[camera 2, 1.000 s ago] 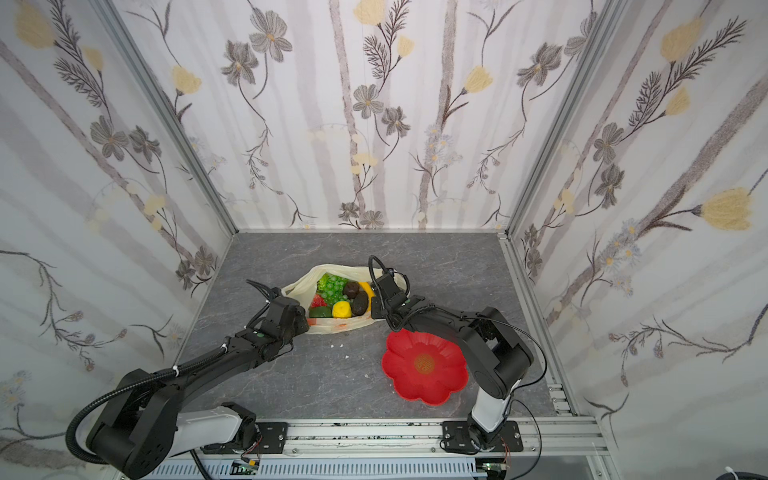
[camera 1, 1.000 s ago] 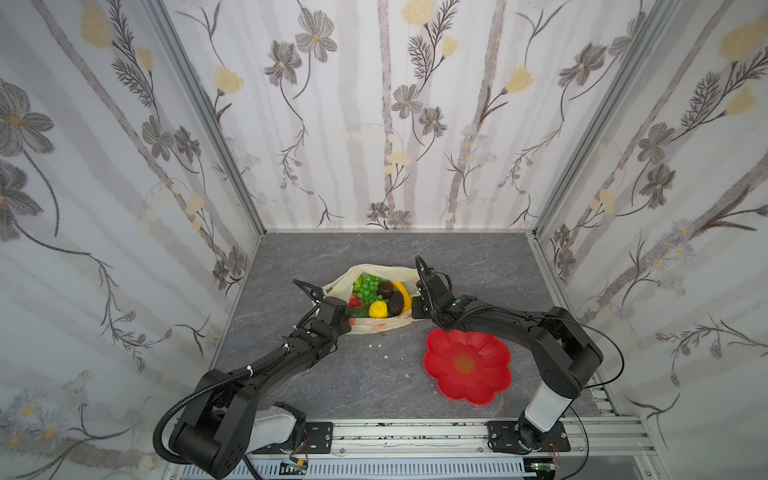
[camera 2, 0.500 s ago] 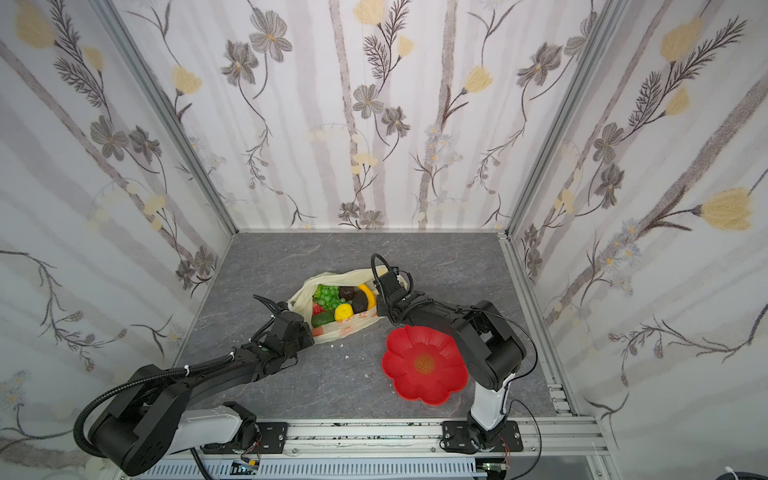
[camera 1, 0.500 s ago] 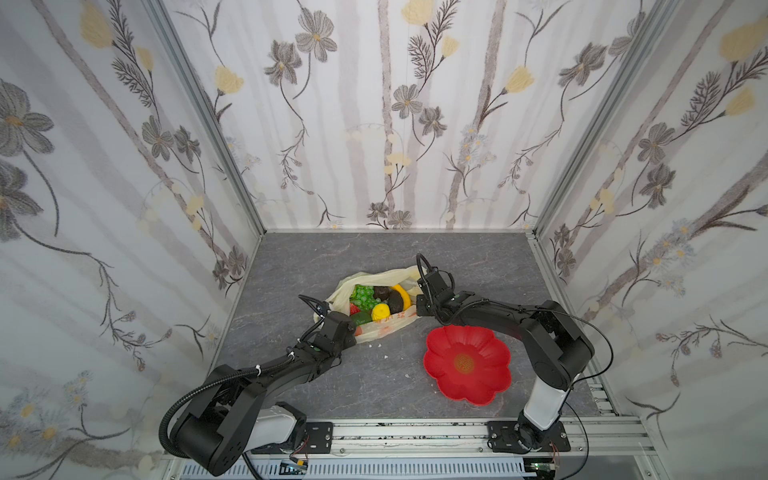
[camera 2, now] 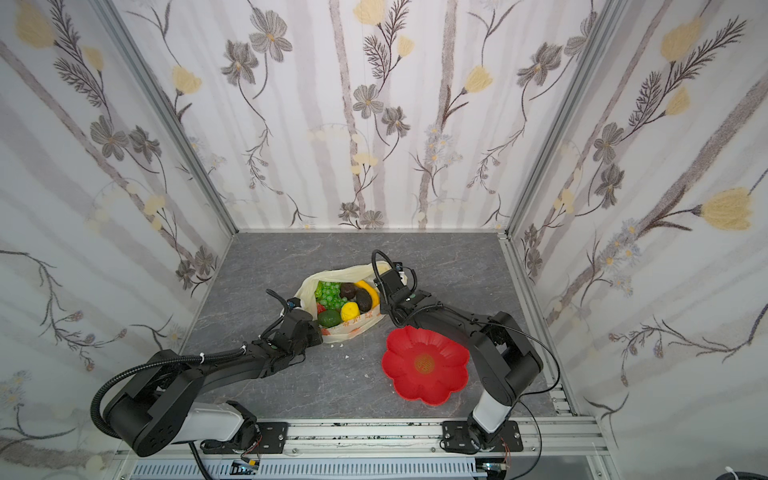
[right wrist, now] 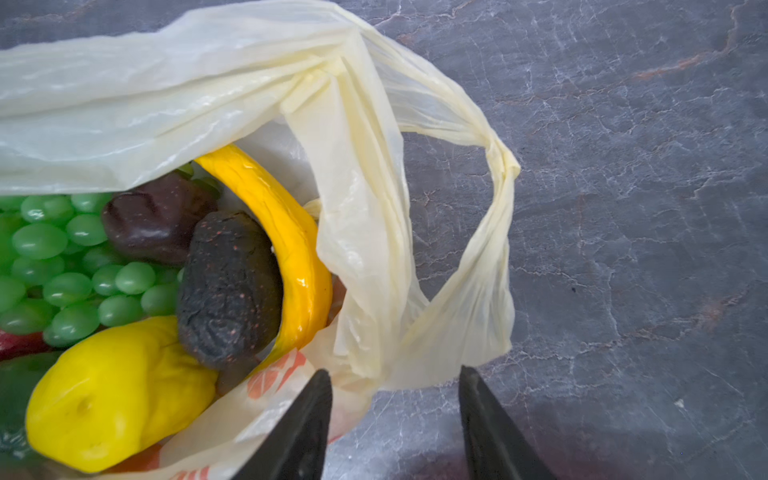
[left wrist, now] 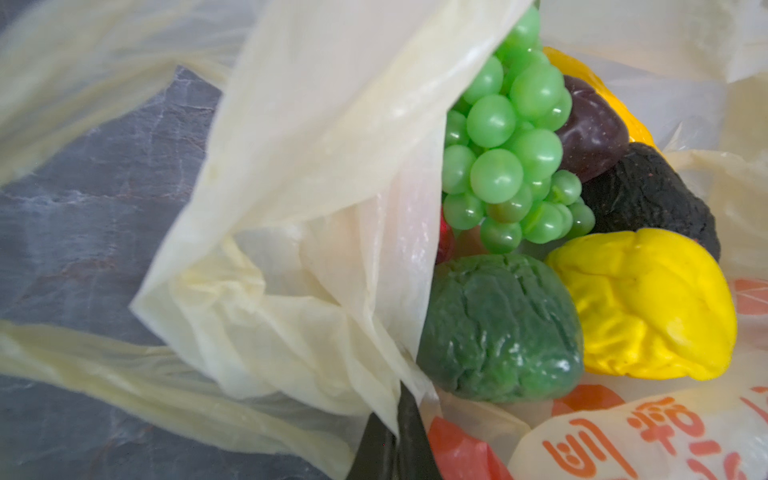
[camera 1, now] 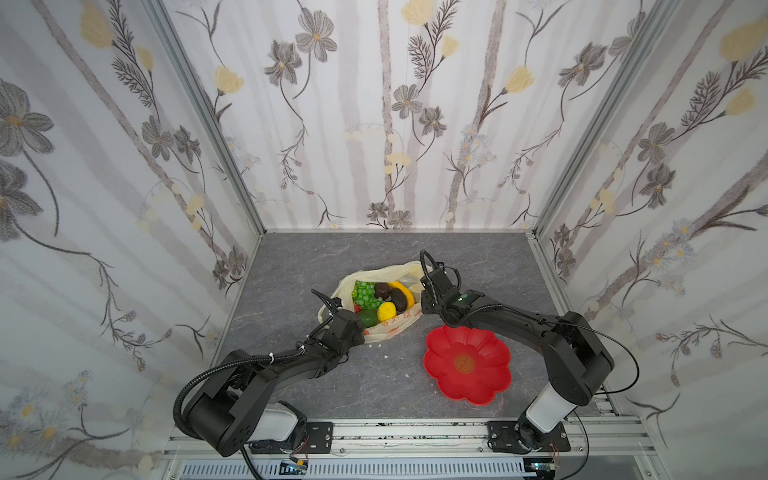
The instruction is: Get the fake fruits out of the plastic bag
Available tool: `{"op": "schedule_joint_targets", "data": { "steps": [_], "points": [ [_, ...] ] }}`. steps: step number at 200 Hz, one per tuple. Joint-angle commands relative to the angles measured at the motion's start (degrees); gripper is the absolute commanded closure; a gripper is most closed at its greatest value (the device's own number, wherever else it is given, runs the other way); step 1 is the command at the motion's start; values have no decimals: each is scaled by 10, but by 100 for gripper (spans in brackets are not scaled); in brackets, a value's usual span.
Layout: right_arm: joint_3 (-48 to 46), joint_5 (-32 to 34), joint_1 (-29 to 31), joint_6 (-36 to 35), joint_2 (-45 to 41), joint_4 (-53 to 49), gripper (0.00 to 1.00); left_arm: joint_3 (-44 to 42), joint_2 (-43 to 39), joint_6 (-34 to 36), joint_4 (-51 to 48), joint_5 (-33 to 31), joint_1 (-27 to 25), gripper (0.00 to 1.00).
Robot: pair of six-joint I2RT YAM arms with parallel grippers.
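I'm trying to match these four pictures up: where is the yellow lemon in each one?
In a top view: lemon in the plastic bag, near side.
In a top view: lemon, same place.
Left wrist: lemon beside the dark green fruit.
Right wrist: lemon against the black wrinkled fruit.
Shared landmark: green grape bunch, in all four.

The left arm (camera 1: 270, 368) and right arm (camera 1: 519, 322) are matte black with rounded joints and a white lowest segment (camera 1: 544, 411). A ribbed black hose (camera 1: 195, 380) runs along the left one, bound by a white cable tie (camera 1: 272, 355). Thin black cables (camera 1: 482, 309) trail the right. Black screwed base plates (camera 1: 320, 436) sit on a silver rail (camera 1: 415, 434). The fingers (right wrist: 305, 428) are black and tapered.
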Motion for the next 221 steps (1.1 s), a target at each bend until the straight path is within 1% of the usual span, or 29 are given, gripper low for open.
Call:
{"op": "schedule_joint_targets", "data": {
  "steps": [1, 19, 35, 49, 62, 89, 144, 195, 221],
  "points": [
    [23, 43, 20, -5, -16, -28, 45, -9, -7, 8, 24, -12, -1, 100],
    [46, 35, 39, -9, -22, -35, 45, -15, -11, 8, 26, -14, -1, 100],
    [74, 1, 50, -18, -6, -33, 45, -20, -17, 6, 28, -13, -2, 100],
    [116, -55, 50, -25, 36, -44, 45, -23, -20, 4, 29, -13, -2, 100],
    [161, -89, 50, -26, 80, -66, 45, -24, -22, 4, 29, -13, -2, 100],
    [217, -127, 48, -19, 143, -91, 44, -25, -22, 10, 29, -5, -2, 100],
    [257, -136, 34, -8, 195, -103, 45, -35, -30, 12, 31, -4, -3, 100],
    [266, -117, 26, -4, 223, -114, 48, -40, -35, 16, 34, -3, -4, 100],
    [271, -120, 25, -3, 238, -118, 49, -44, -38, 17, 39, -1, -3, 100]
  ]
}}
